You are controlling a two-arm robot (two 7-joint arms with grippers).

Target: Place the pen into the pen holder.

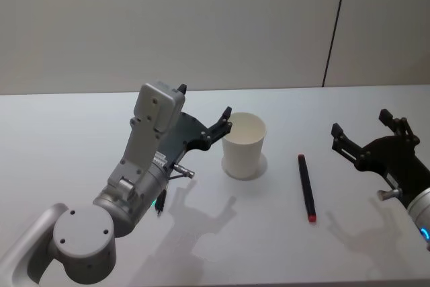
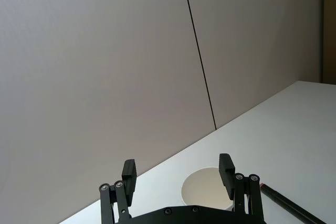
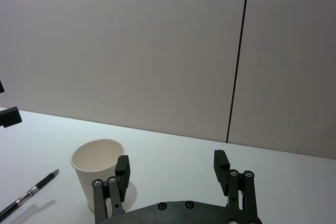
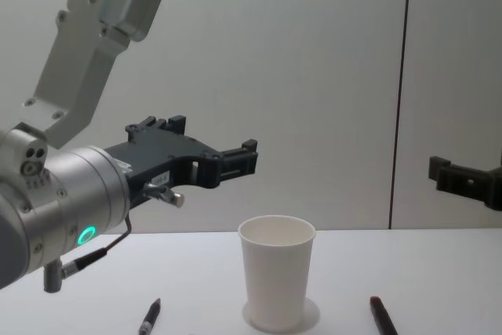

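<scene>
Your left gripper (image 2: 177,167) gapes wide, empty, the cup (image 2: 202,187) just beyond its jaws; right gripper (image 3: 171,161) likewise (pen (image 1: 306,187) untouched)

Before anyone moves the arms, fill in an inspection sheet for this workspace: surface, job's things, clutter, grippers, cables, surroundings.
Surface: white table, flat.
Job's things: white paper cup upright mid-table, nothing seen inside. Red-tipped pen lies flat to the cup's right, apart from it. Black pen lies flat to the cup's left. Which pen is meant cannot be told.
Clutter: nothing seen.
Grippers: left gripper open, empty, raised close to the cup's left side. Right gripper open, empty, raised right of the red-tipped pen.
Cables: thin cable looped at the left arm's wrist.
Surroundings: plain wall with a dark vertical seam.
</scene>
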